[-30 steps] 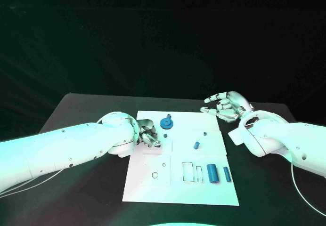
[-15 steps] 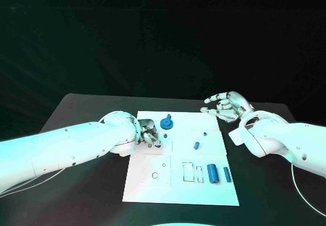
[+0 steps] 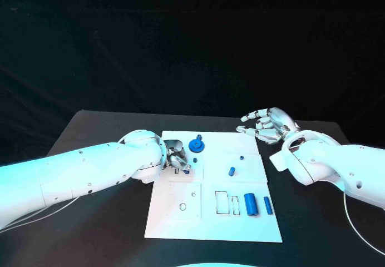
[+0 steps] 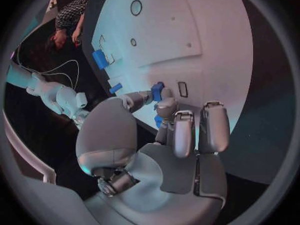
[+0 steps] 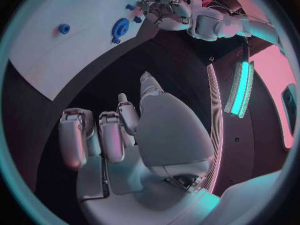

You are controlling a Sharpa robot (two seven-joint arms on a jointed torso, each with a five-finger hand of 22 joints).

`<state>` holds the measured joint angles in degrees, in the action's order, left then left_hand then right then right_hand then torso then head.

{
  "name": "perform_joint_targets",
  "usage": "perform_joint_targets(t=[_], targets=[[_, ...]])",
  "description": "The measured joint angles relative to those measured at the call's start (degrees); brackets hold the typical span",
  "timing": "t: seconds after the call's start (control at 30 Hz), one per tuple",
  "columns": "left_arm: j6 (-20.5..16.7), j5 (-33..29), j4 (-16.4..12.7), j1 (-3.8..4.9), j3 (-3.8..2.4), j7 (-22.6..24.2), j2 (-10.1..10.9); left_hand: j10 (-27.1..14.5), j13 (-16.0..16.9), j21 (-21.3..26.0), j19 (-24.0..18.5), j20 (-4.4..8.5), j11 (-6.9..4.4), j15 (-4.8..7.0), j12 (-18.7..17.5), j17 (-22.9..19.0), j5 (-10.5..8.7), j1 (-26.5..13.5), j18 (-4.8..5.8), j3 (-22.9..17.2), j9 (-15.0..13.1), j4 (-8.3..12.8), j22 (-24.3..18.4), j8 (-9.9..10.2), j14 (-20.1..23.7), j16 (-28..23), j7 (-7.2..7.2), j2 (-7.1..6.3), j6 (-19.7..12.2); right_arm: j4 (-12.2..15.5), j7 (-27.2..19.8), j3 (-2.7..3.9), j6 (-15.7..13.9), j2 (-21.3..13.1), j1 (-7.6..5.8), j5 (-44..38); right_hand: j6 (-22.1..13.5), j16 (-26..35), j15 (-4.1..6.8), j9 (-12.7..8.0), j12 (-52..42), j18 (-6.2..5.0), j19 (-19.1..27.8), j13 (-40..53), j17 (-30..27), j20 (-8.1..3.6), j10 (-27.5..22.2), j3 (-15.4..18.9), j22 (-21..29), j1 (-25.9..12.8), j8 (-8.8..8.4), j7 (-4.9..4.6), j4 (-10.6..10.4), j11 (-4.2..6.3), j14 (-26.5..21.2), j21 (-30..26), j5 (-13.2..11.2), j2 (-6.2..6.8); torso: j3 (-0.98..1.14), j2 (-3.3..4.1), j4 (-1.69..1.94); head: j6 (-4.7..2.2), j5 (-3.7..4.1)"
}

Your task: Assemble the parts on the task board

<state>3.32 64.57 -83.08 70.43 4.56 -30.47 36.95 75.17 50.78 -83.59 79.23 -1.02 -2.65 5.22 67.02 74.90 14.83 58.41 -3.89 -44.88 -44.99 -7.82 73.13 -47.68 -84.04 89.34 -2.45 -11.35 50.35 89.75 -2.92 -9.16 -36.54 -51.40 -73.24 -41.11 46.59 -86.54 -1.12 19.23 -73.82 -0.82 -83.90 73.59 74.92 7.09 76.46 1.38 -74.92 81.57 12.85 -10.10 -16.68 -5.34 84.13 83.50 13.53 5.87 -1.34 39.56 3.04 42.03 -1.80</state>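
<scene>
The white task board (image 3: 241,146) lies mid-table. My left hand (image 3: 176,161) rests on its left side and pinches a small blue part (image 4: 157,91) between thumb and a finger just above the board; a second bit of blue (image 4: 158,120) shows under the fingers. A blue disc (image 3: 196,146) stands just beyond that hand, with a small peg (image 3: 199,137) behind it. Two small blue pieces (image 3: 232,171) (image 3: 241,158) stand mid-board. A thick blue cylinder (image 3: 251,204) and a thinner one (image 3: 268,205) lie near the right edge. My right hand (image 3: 268,127) hovers with its fingers loosely curled, holding nothing, off the board's far right corner.
Two rectangular slots (image 3: 221,202) sit left of the cylinders, and round holes (image 3: 183,207) mark the board's near left panel. Black table (image 3: 104,128) surrounds the board. The right wrist view shows the disc (image 5: 120,27) and my left hand (image 5: 164,10) across the board.
</scene>
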Motion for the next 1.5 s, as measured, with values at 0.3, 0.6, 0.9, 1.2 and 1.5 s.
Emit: perform_joint_targets(t=[0.3,0.6,0.9,1.2,1.5], targets=[[0.31,-0.11,0.26,0.03,-0.03,0.0,-0.13,0.0,0.18,0.0,0.0,0.01,0.0,0.0,0.0,0.0,0.0,-0.54,0.0,0.3,-0.07,0.32,0.07,0.0,0.0,0.0,0.1,-0.09,0.27,0.01,0.0,0.0,0.0,-0.03,0.0,0.0,0.0,0.0,0.0,0.0,0.0,0.0,0.0,0.0,-0.01,0.0,0.0,0.0,0.01,0.0,0.0,0.0,0.0,0.0,0.0,0.0,0.0,0.0,-0.04,0.0,0.03,0.13,0.07],[0.53,-0.18,0.4,0.06,-0.05,0.05,-0.16,0.21,0.45,0.0,0.0,0.0,-0.21,0.2,0.2,0.0,-0.23,-0.96,-0.01,0.94,-0.24,0.96,0.08,0.02,0.2,0.0,0.31,-0.05,0.49,0.01,-0.02,0.0,0.0,-0.06,0.0,0.0,0.0,0.22,0.0,0.0,0.0,0.0,0.0,0.0,-0.01,0.0,0.0,0.0,0.01,0.0,0.0,0.0,0.0,0.0,0.0,0.0,0.0,0.0,-0.08,-0.01,0.04,0.2,0.09],[0.61,-0.21,0.55,0.05,-0.04,0.05,-0.2,0.33,0.72,0.0,0.22,0.22,-0.32,0.4,0.2,0.0,-0.45,-2.37,-0.01,3.74,-0.37,0.09,0.12,0.66,0.0,0.22,1.56,0.07,2.14,0.01,-0.05,0.0,0.0,-0.07,0.0,0.0,0.0,0.22,0.0,0.0,0.0,0.0,0.0,-0.08,-0.01,0.0,0.0,0.0,0.02,0.0,0.0,0.0,0.0,0.0,0.0,0.0,0.0,0.0,-0.07,-0.02,0.02,0.21,0.12],[0.79,-0.31,0.54,0.01,-0.02,0.13,-0.37,0.32,0.82,0.0,0.21,0.22,-0.33,0.4,0.4,0.0,-0.67,-2.9,-0.01,6.88,-0.65,-1.83,0.21,0.89,0.0,0.22,1.96,0.12,2.94,0.01,-0.08,0.0,-0.01,-0.09,0.0,0.0,0.0,0.21,0.0,0.0,0.0,0.0,0.0,-0.08,-0.02,0.0,0.0,0.0,0.02,0.01,0.0,0.0,0.0,0.0,0.0,0.0,0.0,0.01,-0.04,-0.02,0.02,0.25,0.15],[1.18,-0.37,0.59,-0.01,0.02,0.17,-0.38,0.32,0.9,0.0,0.21,0.21,-0.32,0.39,0.39,0.04,-0.7,-2.9,-0.02,7.52,-0.64,-2.13,0.25,1.02,0.0,0.22,1.95,0.12,2.94,0.01,-0.09,0.0,-0.01,-0.13,0.0,0.01,0.0,0.21,0.0,0.0,0.0,0.0,0.0,-0.07,-0.02,0.0,0.0,0.0,-0.02,0.01,0.0,0.0,0.0,0.0,0.0,0.0,0.0,0.01,-0.05,-0.02,0.02,0.38,0.16]])
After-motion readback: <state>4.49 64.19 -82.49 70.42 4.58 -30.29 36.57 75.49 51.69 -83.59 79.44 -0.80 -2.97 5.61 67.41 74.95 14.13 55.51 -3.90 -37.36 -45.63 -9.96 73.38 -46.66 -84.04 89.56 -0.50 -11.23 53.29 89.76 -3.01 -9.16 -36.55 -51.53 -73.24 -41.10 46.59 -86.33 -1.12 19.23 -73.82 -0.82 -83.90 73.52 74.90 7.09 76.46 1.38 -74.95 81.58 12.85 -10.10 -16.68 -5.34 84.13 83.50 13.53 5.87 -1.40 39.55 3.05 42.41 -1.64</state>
